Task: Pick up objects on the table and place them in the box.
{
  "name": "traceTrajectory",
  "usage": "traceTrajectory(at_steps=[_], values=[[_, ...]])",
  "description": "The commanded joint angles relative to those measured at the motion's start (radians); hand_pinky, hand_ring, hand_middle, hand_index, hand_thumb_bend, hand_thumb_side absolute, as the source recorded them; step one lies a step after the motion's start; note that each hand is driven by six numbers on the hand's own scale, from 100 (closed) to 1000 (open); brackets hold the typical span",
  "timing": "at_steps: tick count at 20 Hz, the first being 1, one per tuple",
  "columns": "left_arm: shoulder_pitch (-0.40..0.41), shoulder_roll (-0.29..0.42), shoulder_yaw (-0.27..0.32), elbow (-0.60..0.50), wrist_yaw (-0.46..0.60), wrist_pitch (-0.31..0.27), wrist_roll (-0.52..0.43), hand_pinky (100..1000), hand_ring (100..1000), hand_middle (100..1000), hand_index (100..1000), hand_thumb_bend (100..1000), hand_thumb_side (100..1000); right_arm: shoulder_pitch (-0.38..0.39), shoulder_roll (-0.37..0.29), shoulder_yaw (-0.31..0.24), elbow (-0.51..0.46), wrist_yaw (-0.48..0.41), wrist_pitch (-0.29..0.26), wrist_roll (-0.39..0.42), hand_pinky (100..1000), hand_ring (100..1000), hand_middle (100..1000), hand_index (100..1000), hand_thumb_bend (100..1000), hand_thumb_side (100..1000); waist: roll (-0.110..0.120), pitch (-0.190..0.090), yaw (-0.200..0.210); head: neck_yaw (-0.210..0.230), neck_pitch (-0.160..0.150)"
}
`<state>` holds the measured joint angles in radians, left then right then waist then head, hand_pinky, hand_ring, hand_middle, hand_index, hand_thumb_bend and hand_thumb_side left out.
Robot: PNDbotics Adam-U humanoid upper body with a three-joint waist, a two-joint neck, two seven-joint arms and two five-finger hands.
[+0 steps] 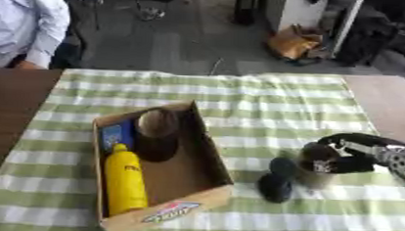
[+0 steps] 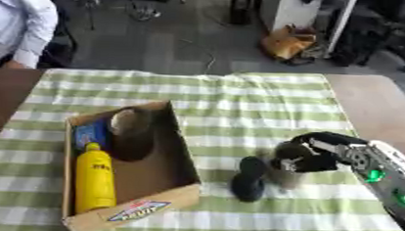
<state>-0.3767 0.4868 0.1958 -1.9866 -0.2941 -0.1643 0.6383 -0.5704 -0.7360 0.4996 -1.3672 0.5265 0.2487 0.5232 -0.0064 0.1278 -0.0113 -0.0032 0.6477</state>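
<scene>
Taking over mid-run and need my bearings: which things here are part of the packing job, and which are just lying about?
Part of the job:
- cardboard box
- yellow bottle, dark round container and blue item, already in the box
- brown cylindrical container, right hand open at it
- dark oval object on the cloth

Lying about:
- green checked tablecloth
- yellow bag on the floor
</scene>
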Motion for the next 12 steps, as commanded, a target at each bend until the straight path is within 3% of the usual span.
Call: traceTrajectory(at_steps=[1,12], values=[[-0.015,0.013,0.012,-0.013,0.005,-0.001,0.007,900,971,899,1000,100,1000,-0.017,-0.01,-0.001,0.006,-0.005,-0.005,0.01,711,960,983,983,568,878,0.003,-0.012,0.003,-0.004,-0.005],[-0.016,0.011,0.014,-0.013,0.003,0.001,0.013,900,970,898,1000,100,996,-0.025,0.006,0.007,0.037,0.011,-0.011,0.009,604,909,966,944,492,832,0.005,-0.012,0.011,-0.007,-0.007]])
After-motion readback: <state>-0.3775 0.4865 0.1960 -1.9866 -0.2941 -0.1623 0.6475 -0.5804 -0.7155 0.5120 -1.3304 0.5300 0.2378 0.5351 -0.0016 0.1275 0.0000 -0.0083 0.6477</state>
